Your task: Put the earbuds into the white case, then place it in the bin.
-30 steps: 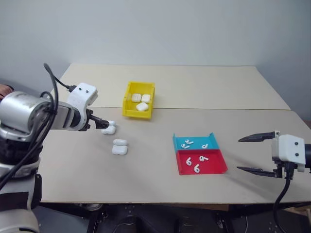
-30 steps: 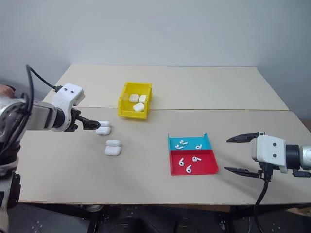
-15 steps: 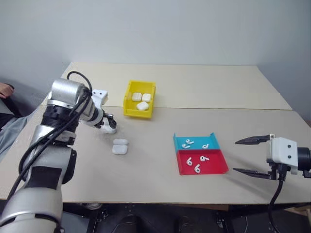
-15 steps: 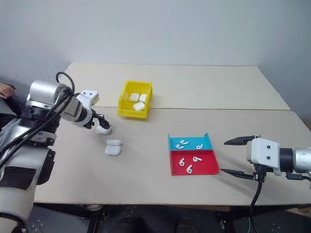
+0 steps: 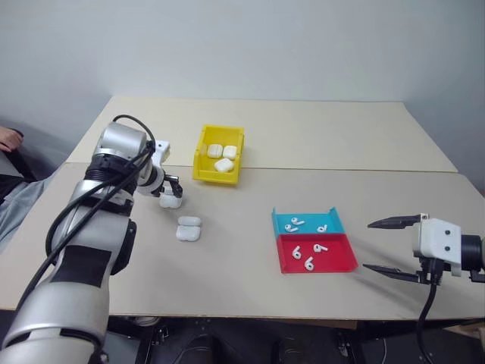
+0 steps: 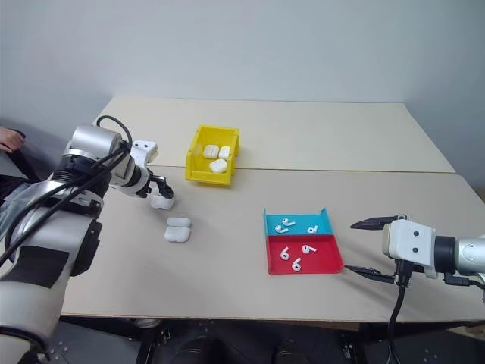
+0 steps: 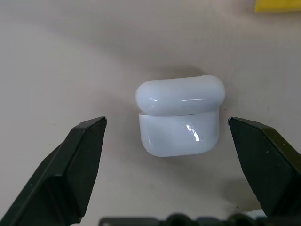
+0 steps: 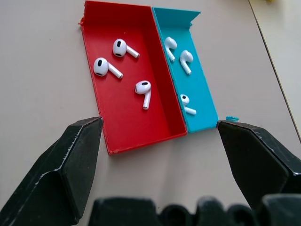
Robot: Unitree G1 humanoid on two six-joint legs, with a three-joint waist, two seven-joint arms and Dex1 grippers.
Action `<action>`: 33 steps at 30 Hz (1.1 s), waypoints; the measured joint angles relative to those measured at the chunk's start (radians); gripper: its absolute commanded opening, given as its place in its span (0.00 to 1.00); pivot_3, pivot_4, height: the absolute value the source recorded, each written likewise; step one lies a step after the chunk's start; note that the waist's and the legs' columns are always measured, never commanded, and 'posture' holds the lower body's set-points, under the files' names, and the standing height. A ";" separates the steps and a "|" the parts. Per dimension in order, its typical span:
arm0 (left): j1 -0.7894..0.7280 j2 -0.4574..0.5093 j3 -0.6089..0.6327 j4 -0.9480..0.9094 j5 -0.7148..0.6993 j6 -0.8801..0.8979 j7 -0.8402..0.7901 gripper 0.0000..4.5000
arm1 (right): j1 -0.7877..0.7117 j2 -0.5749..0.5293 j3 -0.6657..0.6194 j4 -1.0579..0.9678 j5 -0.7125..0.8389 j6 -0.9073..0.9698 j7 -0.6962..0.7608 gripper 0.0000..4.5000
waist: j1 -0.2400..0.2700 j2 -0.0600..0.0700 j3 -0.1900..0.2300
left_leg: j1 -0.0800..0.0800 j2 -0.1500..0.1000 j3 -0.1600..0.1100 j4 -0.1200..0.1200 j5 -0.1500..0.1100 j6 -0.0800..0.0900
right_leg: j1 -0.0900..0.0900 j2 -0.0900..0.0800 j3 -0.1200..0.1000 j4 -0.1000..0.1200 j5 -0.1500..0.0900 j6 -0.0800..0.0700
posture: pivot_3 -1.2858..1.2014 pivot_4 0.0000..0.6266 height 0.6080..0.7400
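We have the left pincer [image 7: 165, 141] down over a white case [image 7: 178, 115] on the left side of the desk [image 5: 227, 280], its two black fingers [image 7: 77, 165] spread wide, one on either side of the case, and neither touching it. The case lies shut on the desk, gripped by nothing. A second white case [image 5: 187, 228] lies just nearer to us, a little to the right, apart from the first.

Beyond them, farther back and slightly right, sits the yellow bin [image 5: 218, 155] with three white cases [image 5: 222, 158] inside it.

Over on the right, the right pincer [image 5: 394, 246] hovers near the desk's near-right edge, fingers wide apart and holding nothing. It points towards the tray [image 8: 141, 70], which has a red half and a teal half. Six earbuds [image 8: 143, 89] lie loose in the tray: three in the red half, three in the teal half. The tray stands well apart from the bin and the cases, right of the desk's middle.
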 measured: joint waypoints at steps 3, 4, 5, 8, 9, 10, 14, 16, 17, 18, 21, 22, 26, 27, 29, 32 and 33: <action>-0.004 -0.024 0.004 0.030 0.021 -0.026 -0.013 1.00 | 0.001 0.001 0.000 0.000 -0.010 0.000 -0.013 0.99 | 0.000 0.000 0.000 | 0.000 0.000 0.000 0.000 0.000 0.000 | 0.000 0.000 0.000 0.000 0.000 0.000 | 0.52 0.24 1.00; -0.005 -0.030 0.010 0.042 0.030 -0.040 -0.013 1.00 | 0.001 0.001 0.000 -0.001 -0.011 0.000 -0.014 0.99 | 0.000 0.000 0.000 | 0.000 0.000 0.000 0.000 0.000 0.000 | 0.000 0.000 0.000 0.000 0.000 0.000 | 0.52 0.24 1.00; -0.005 -0.033 0.014 0.052 0.039 -0.047 -0.012 1.00 | 0.003 0.001 0.000 -0.003 -0.011 0.000 -0.016 0.99 | -0.001 0.000 0.000 | 0.000 0.000 0.000 0.000 0.000 0.000 | 0.000 0.000 0.000 0.000 0.000 0.000 | 0.52 0.24 1.00; -0.006 -0.044 0.029 0.070 0.058 -0.072 -0.012 1.00 | 0.010 0.002 0.000 -0.008 -0.017 0.000 -0.019 0.99 | -0.002 0.000 0.000 | 0.000 0.000 0.000 0.000 0.000 0.000 | 0.000 0.000 0.000 0.000 0.000 0.000 | 0.52 0.24 1.00; -0.007 -0.047 0.034 0.082 0.064 -0.080 -0.012 1.00 | 0.012 0.002 0.000 -0.010 -0.018 0.000 -0.021 0.99 | -0.001 0.000 0.000 | 0.000 0.000 0.000 0.000 0.000 0.000 | 0.000 0.000 0.000 0.000 0.000 0.000 | 0.52 0.24 1.00; -0.007 -0.050 0.039 0.094 0.074 -0.081 -0.013 1.00 | 0.015 0.002 0.000 -0.011 -0.019 0.000 -0.024 0.99 | -0.001 0.000 0.000 | 0.000 0.000 0.000 0.001 0.000 0.000 | 0.000 0.000 0.000 0.000 0.000 0.000 | 0.52 0.24 1.00; -0.008 -0.053 0.045 0.110 0.092 -0.085 -0.023 1.00 | 0.020 0.003 0.000 -0.012 -0.027 0.000 -0.033 0.99 | -0.001 0.000 0.000 | 0.000 0.000 0.000 0.001 0.000 0.000 | 0.000 0.000 0.000 0.000 0.000 0.000 | 0.52 0.24 1.00; -0.008 -0.054 0.048 0.118 0.097 -0.084 -0.028 1.00 | 0.023 0.004 0.000 -0.014 -0.027 0.000 -0.034 0.99 | -0.001 0.000 0.000 | 0.000 0.000 0.000 0.001 0.000 0.000 | 0.000 0.000 0.000 0.000 0.000 0.000 | 0.52 0.24 1.00; -0.008 -0.055 0.048 0.120 0.099 -0.083 -0.031 1.00 | 0.024 0.005 0.000 -0.015 -0.028 0.000 -0.035 0.99 | -0.001 0.000 0.000 | 0.000 0.000 0.000 0.001 0.000 0.000 | 0.000 0.000 0.000 0.000 0.000 0.000 | 0.52 0.24 1.00; -0.008 -0.056 0.048 0.121 0.101 -0.083 -0.034 1.00 | 0.024 0.006 0.000 -0.016 -0.028 0.000 -0.037 0.99 | -0.001 0.000 0.000 | 0.000 0.000 0.000 0.001 0.000 0.000 | 0.000 0.000 0.000 0.000 0.000 0.000 | 0.52 0.24 1.00; -0.008 -0.060 0.052 0.129 0.109 -0.083 -0.038 1.00 | 0.024 0.007 0.000 -0.019 -0.032 0.000 -0.044 0.99 | -0.001 0.000 0.000 | 0.000 0.000 0.000 0.001 0.000 0.000 | 0.000 0.000 0.000 0.001 0.000 0.000 | 0.52 0.24 1.00; -0.008 -0.061 0.053 0.130 0.113 -0.083 -0.038 1.00 | 0.024 0.007 0.000 -0.019 -0.035 0.000 -0.048 0.99 | -0.001 0.000 0.000 | 0.000 0.000 0.000 0.001 0.000 0.000 | 0.000 0.000 0.000 0.001 0.000 0.000 | 0.52 0.24 1.00; -0.008 -0.063 0.061 0.134 0.121 -0.084 -0.039 1.00 | 0.024 0.014 0.001 -0.019 -0.046 0.000 -0.053 0.99 | -0.001 0.000 0.000 | 0.000 0.000 0.000 0.001 0.000 0.000 | 0.000 0.000 0.000 0.001 0.000 0.000 | 0.52 0.24 1.00; -0.008 -0.064 0.063 0.135 0.122 -0.084 -0.040 1.00 | 0.024 0.015 0.001 -0.019 -0.047 0.000 -0.053 0.99 | -0.001 0.000 0.000 | 0.000 0.000 0.000 0.001 0.000 0.000 | 0.000 0.000 0.000 0.001 0.000 0.000 | 0.52 0.24 1.00; -0.007 -0.065 0.063 0.136 0.127 -0.085 -0.042 1.00 | 0.024 0.016 0.001 -0.019 -0.048 0.000 -0.053 0.99 | -0.001 0.000 0.000 | 0.000 0.000 0.000 0.001 0.000 0.000 | 0.000 0.000 0.000 0.001 0.000 0.000 | 0.52 0.24 1.00; -0.007 -0.067 0.063 0.137 0.130 -0.087 -0.052 1.00 | 0.024 0.016 0.001 -0.019 -0.052 0.000 -0.054 0.99 | -0.001 0.000 0.000 | 0.000 0.000 0.000 0.001 0.000 0.000 | 0.000 0.000 0.000 0.001 0.000 0.000 | 0.52 0.24 1.00; -0.007 -0.068 0.063 0.137 0.131 -0.087 -0.056 1.00 | 0.024 0.016 0.001 -0.019 -0.055 0.000 -0.054 0.99 | -0.001 0.000 0.000 | 0.000 0.000 0.000 0.001 0.000 0.000 | 0.000 0.000 0.000 0.001 0.000 0.000 | 0.52 0.24 1.00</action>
